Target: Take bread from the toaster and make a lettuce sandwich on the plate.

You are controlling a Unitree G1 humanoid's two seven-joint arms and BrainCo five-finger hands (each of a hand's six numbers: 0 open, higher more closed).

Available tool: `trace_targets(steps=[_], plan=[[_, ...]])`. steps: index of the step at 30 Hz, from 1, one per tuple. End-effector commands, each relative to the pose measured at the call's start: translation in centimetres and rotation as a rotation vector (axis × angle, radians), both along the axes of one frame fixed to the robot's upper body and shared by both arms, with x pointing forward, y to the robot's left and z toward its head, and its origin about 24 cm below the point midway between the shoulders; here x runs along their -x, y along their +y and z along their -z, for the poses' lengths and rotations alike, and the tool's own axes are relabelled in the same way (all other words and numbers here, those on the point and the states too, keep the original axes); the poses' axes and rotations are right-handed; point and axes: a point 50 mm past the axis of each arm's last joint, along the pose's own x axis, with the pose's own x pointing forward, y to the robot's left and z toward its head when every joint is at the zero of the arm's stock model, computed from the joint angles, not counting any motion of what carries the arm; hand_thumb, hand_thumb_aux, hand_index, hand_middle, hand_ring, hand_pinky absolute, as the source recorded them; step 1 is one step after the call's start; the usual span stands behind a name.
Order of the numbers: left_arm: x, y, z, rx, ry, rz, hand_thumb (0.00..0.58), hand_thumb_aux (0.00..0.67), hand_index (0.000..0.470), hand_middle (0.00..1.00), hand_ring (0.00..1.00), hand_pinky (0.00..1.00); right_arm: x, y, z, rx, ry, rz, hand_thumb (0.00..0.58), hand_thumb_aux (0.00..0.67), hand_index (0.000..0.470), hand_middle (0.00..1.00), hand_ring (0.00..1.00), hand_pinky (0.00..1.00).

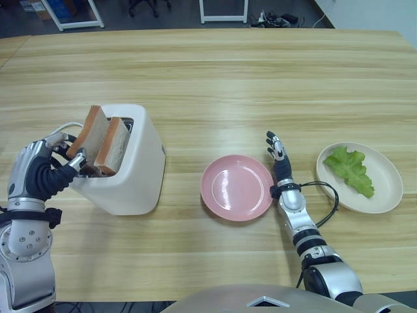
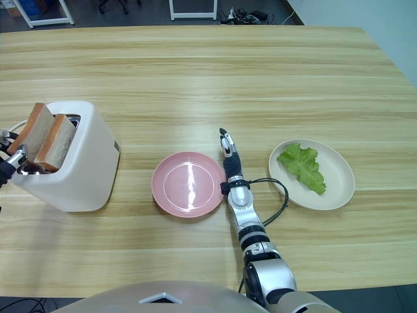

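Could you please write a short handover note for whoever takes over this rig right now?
Left hand: at the toaster's left end, beside the two bread slices; grip unclear.
Right hand: open, empty, between the pink plate and the beige plate.
Both slices stand in the toaster; lettuce lies on the beige plate; pink plate bare.
Done: nothing yet.
Left: bread to pink plate, lettuce on it, second slice on top.

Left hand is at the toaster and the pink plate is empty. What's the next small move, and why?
Probably lift the left bread slice straight up out of the toaster with the left hand. Both slices stand raised in the slots, that hand sits right beside them, and the pink plate holds nothing, so bread likely comes first.
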Motion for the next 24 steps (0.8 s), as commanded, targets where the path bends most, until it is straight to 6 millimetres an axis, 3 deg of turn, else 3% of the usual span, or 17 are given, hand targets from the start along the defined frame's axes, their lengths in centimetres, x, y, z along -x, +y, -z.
trace_targets(steps=[1, 8, 11, 15, 18, 24], plan=[[0.1, -0.1, -2.1, 0.078, -0.179, 0.007, 0.580, 0.670, 0.470, 1.00, 1.00, 1.00, 0.2, 0.2, 0.5, 0.005, 0.030, -0.001, 0.000, 0.000, 0.000, 0.00, 0.00, 0.00], [1.0, -0.7, -5.4, 0.175, -0.521, 0.065, 0.580, 0.670, 0.470, 1.00, 1.00, 1.00, 0.3, 0.4, 0.7, 0.008, 0.035, -0.003, 0.000, 0.000, 0.000, 0.00, 0.00, 0.00], [1.1, -2.3, -5.8, 0.231, -0.606, 0.195, 0.580, 0.670, 0.470, 1.00, 1.00, 1.00, 0.2, 0.3, 0.7, 0.011, 0.036, -0.001, 0.000, 0.000, 0.000, 0.00, 0.00, 0.00], [0.2, -4.9, -5.2, 0.440, -0.644, 0.408, 0.580, 0.670, 0.470, 1.00, 1.00, 1.00, 0.0, 0.4, 0.6, 0.014, 0.035, -0.001, 0.000, 0.000, 0.000, 0.00, 0.00, 0.00], [-1.5, -8.0, -3.5, 0.697, -0.544, 0.608, 0.580, 0.670, 0.470, 1.00, 1.00, 1.00, -0.2, 0.0, 0.2, 0.013, 0.015, 0.015, 0.000, 0.000, 0.000, 0.00, 0.00, 0.00], [-4.4, -13.9, 2.8, 1.009, -0.055, 0.798, 0.580, 0.670, 0.470, 1.00, 1.00, 1.00, -0.5, -2.8, -0.6, 0.013, -0.018, 0.096, 0.000, 0.000, 0.000, 0.00, 0.00, 0.00]])
